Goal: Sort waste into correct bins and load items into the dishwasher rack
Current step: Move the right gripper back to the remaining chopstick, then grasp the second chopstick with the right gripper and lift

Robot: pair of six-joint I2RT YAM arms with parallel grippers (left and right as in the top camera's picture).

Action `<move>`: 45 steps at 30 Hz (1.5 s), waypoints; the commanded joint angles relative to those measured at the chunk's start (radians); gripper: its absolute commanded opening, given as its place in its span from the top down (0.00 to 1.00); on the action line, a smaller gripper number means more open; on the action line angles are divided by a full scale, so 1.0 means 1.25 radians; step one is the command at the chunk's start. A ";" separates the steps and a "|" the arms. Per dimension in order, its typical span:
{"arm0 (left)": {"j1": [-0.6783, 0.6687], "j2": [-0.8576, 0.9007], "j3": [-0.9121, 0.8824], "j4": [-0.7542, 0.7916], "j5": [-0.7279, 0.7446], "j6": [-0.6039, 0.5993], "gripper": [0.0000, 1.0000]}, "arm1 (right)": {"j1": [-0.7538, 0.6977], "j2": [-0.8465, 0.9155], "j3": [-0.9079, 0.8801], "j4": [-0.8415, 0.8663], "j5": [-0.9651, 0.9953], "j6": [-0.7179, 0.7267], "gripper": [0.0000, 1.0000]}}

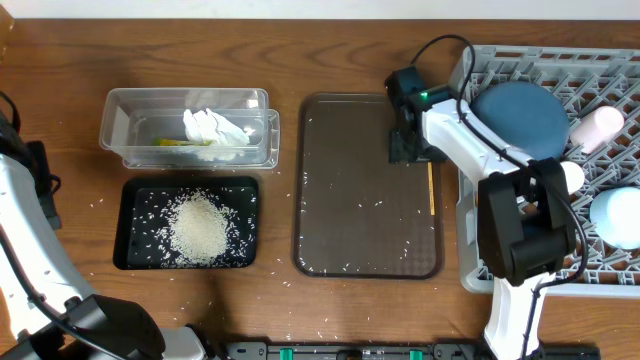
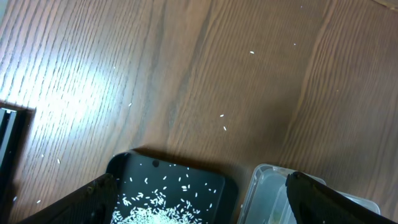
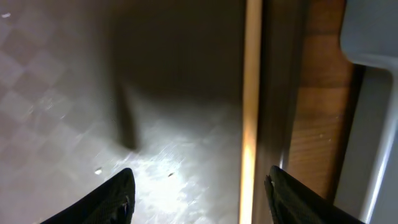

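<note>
A thin wooden chopstick [image 1: 431, 190] lies along the right edge of the brown serving tray [image 1: 360, 210]. My right gripper [image 1: 412, 150] hovers low over its far end. In the right wrist view the chopstick [image 3: 252, 93] runs between the fingers, nearer the right one, and the right gripper [image 3: 202, 199] is open, touching nothing. Rice [image 1: 198, 228] is heaped in the black tray [image 1: 125, 225]. A napkin [image 1: 215, 128] and a wrapper [image 1: 175, 143] lie in the clear tub [image 1: 120, 130]. My left gripper [image 2: 199, 199] stands open above the table, left of the black tray [image 2: 168, 174].
The grey rack [image 1: 600, 65] at the right holds a blue dish [image 1: 520, 118], a pink cup [image 1: 598, 127], a white cup [image 1: 572, 175] and a light-blue bowl [image 1: 615, 215]. Stray rice grains dot the serving tray and the table. The rack's wall [image 3: 373, 25] is close to my right finger.
</note>
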 commanded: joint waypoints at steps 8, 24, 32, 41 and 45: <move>0.002 0.002 -0.002 -0.005 -0.005 0.008 0.11 | -0.043 0.014 0.004 0.034 -0.065 -0.036 0.37; 0.002 0.002 -0.002 -0.005 -0.005 0.008 0.11 | -0.048 0.020 -0.020 0.064 -0.074 -0.049 0.38; 0.002 0.002 -0.002 -0.005 -0.005 0.008 0.11 | -0.048 0.020 -0.061 0.092 -0.075 -0.048 0.38; 0.002 0.002 -0.002 -0.005 -0.005 0.008 0.11 | -0.047 0.020 -0.069 0.105 -0.135 -0.048 0.70; 0.002 0.002 -0.002 -0.005 -0.005 0.008 0.11 | -0.048 0.020 -0.068 0.109 -0.172 -0.048 0.81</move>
